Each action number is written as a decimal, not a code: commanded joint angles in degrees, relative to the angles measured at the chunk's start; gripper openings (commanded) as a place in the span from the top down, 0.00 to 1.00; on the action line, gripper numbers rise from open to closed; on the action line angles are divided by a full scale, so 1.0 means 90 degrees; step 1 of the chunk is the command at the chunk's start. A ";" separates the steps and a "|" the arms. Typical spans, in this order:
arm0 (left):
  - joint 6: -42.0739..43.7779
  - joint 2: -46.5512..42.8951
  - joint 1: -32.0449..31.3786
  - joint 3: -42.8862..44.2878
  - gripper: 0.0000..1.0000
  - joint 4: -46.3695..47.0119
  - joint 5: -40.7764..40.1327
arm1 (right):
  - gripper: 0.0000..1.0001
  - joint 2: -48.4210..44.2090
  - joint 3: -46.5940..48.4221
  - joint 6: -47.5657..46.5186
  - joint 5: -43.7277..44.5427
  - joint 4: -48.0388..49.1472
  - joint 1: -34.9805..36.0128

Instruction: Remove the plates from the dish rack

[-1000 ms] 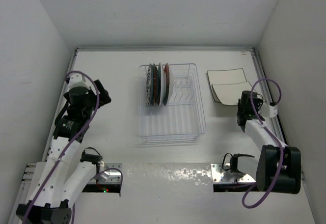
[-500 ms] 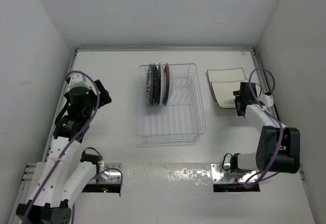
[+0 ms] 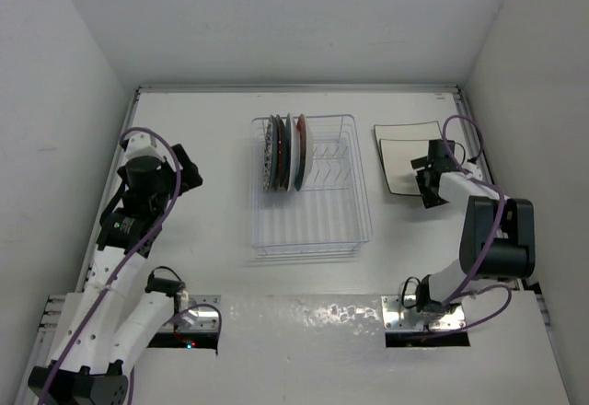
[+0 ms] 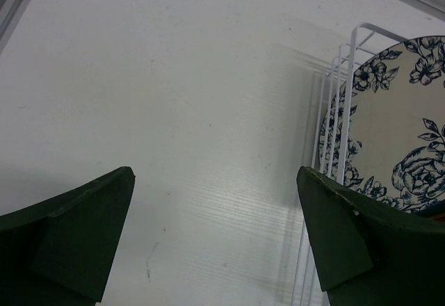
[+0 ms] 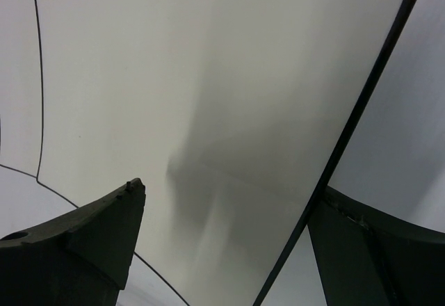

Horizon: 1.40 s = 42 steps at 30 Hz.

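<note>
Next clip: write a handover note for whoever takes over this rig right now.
Left gripper: open, empty, by the left end of the dish rack, facing the floral plate.
Right gripper: open, holding nothing, low over the square plates.
Done: square plates lie on the table, right of the rack.
Left: several round plates stand upright in the rack.

I see a matt white table (image 3: 212,138), faintly streaked. The dish rack (image 3: 317,221) looks like thin white coated wire over clear glossy plastic. The floral plate (image 4: 400,139) and square plate (image 5: 208,76) read as smooth glazed ceramic. My left end effector (image 4: 214,177) has matt dark-green plastic fingers (image 4: 76,229).
</note>
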 commanded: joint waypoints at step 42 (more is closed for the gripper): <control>0.0212 0.0242 -0.0113 0.0053 0.00 0.0356 0.0375 | 0.01 0.0115 0.1841 -0.1520 -0.0841 -0.1327 0.0053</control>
